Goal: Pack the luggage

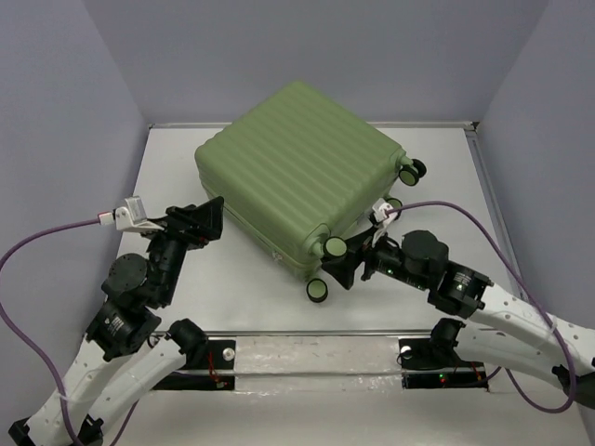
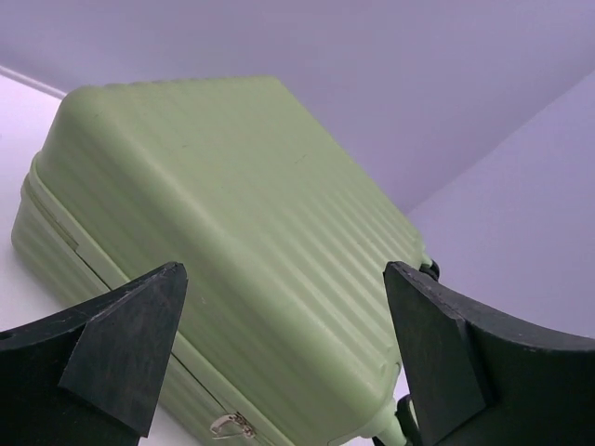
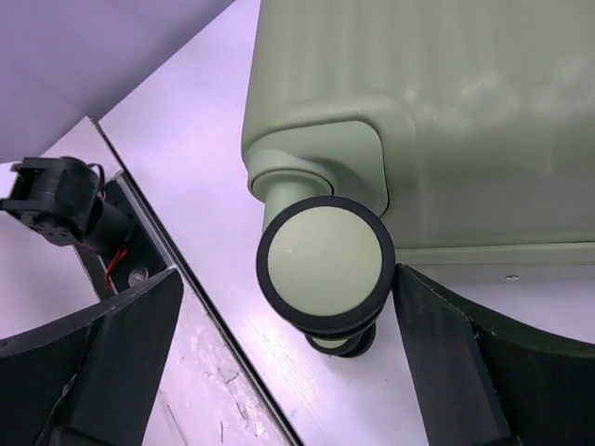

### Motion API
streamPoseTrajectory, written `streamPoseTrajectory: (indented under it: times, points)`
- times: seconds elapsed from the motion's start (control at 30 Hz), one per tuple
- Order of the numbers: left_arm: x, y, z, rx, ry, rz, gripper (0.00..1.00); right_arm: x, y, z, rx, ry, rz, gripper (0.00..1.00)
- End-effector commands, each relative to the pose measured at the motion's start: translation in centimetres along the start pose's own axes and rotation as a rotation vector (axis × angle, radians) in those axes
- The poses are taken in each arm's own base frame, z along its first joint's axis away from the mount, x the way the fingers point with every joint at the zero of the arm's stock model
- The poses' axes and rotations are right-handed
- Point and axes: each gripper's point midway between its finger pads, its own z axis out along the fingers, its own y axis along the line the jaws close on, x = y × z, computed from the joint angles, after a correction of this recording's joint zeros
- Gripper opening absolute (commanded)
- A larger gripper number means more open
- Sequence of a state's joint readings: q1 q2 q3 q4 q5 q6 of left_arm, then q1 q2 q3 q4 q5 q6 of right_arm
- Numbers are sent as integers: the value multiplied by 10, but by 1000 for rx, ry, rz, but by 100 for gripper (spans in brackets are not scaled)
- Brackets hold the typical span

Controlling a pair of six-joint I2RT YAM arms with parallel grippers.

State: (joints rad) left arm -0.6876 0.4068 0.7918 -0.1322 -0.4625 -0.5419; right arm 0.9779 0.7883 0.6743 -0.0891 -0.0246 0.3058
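Counter: a white, flat counter is seen, with a metal rail along its near edge.
Room: the counter is closed in by plain pale walls at the left, the back and the right.
Luggage: the luggage is laid flat and shut on the middle and back part of the counter. It is turned at a slant, with the ribbed shell up and the wheels to the right and near side.
Left claw: the left claw is spread wide and nothing is held in it. It is pointed at the left near side of the luggage, just beside it.
Right claw: the right claw is spread wide too. A wheel at the near corner is seen between its fingers, with a gap on one side. Contact on the other side cannot be told.
Edges: the far corner of the luggage is placed near the back wall.
Open room: bare counter is seen at the left of the luggage, at the right beyond the wheels, and in front, between luggage and rail.
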Motion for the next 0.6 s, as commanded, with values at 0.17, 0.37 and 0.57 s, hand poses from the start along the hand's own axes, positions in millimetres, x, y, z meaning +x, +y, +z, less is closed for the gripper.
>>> streamPoseTrajectory:
  times: [0.17, 0.37, 0.57]
  points:
    - [-90, -49, -38, 196, -175, 6, 99, -111, 18, -83, 46, -207, -137, 100]
    - [-115, -56, -50, 222, -237, 9, 99, -175, 10, -156, 144, -468, -150, 100]
    - [-112, -56, -46, 229, -247, 27, 99, -187, -10, -193, 250, -594, -126, 100]
